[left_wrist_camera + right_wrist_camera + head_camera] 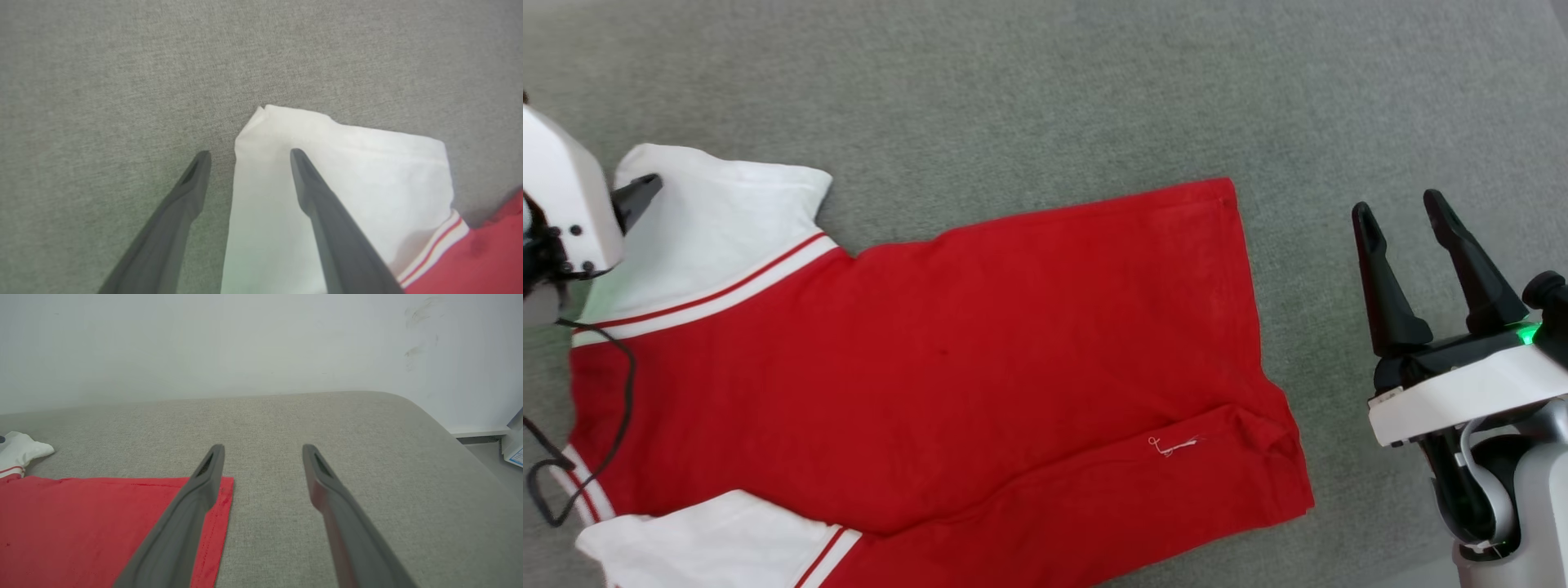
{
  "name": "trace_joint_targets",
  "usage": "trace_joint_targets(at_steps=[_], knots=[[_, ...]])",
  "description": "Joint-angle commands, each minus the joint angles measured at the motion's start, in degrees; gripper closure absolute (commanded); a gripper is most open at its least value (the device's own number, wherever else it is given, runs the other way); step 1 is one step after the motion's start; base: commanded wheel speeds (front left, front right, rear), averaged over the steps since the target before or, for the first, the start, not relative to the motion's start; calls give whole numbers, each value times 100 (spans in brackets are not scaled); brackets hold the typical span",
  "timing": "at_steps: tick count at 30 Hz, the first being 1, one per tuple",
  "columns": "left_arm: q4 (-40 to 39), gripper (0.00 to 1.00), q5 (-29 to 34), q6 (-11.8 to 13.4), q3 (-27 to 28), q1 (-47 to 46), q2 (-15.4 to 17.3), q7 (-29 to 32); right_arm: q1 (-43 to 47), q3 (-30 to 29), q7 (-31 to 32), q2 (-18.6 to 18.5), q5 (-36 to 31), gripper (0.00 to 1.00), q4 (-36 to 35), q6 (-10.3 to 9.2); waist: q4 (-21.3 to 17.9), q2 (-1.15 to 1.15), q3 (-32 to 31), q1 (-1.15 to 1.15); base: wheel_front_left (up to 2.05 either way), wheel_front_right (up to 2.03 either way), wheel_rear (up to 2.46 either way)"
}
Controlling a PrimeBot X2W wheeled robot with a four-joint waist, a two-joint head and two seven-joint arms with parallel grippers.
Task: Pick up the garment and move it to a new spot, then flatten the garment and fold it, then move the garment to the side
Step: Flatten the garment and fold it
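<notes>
The garment point(947, 359), a bright red jersey with white red-striped sleeves, lies spread flat on the grey padded surface point(1045, 98); no lettering shows on the side facing up. At the far left of the head view my left gripper point(637, 196) hovers over the upper white sleeve point(711, 229). In the left wrist view it point(249, 157) is open, straddling the sleeve's point(347, 163) outer edge, one finger over the cloth and one over the bare surface. My right gripper point(1405, 214) stands open to the right of the garment's hem, holding nothing; in the right wrist view it point(263, 451) sits past the red hem corner point(222, 486).
The grey surface point(327, 428) ends in a rounded corner at the far right, against a white wall point(245, 343). A box edge point(515, 451) on the floor shows beyond that corner. A black cable point(613, 408) loops from my left wrist over the garment's left part.
</notes>
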Motion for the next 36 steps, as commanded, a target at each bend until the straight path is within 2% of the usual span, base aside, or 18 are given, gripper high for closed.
trace_joint_targets(at_steps=[1,5,9,10,11,12,13,18,22,30,36], knots=[[16,0,-53,-1,-22,-86,104,228,-89,20,-48,58,83,0,34,-2,-176,0,195,-1,0,0,0],[73,0,-153,51,-107,-32,146,660,-97,34,-100,97,149,0,143,-2,-291,0,357,-1,0,0,0],[238,0,-345,164,-221,180,-8,1076,-126,28,-109,87,258,0,258,-2,-378,0,436,-1,0,0,0],[283,33,-394,204,-248,252,-56,1180,-122,20,-90,80,280,0,283,-2,-394,0,443,-1,0,0,0],[315,58,-451,235,-285,324,-109,1284,-125,13,-86,60,294,0,298,-2,-404,0,445,-1,0,0,0],[317,90,-478,250,-307,371,-154,1308,-133,4,-78,46,321,0,311,-2,-409,0,449,-1,0,0,0],[309,100,-494,274,-298,410,-200,1272,-134,-2,-49,38,369,0,336,-2,-408,0,447,-1,0,0,0],[356,100,-468,306,-246,532,-238,997,-195,-36,157,-104,554,0,395,-2,-328,0,340,-1,0,0,0],[379,100,-379,272,-158,437,-243,642,-317,9,644,-267,873,0,506,-2,-187,0,205,-1,0,0,0],[130,100,-262,67,-38,-190,-408,-138,-1094,192,2628,-817,1578,0,1174,-2,377,0,86,-1,0,0,0],[-150,100,-203,-94,-102,-390,-608,-493,-1738,384,3735,-944,1827,0,1609,-2,807,0,226,-1,0,0,0]])
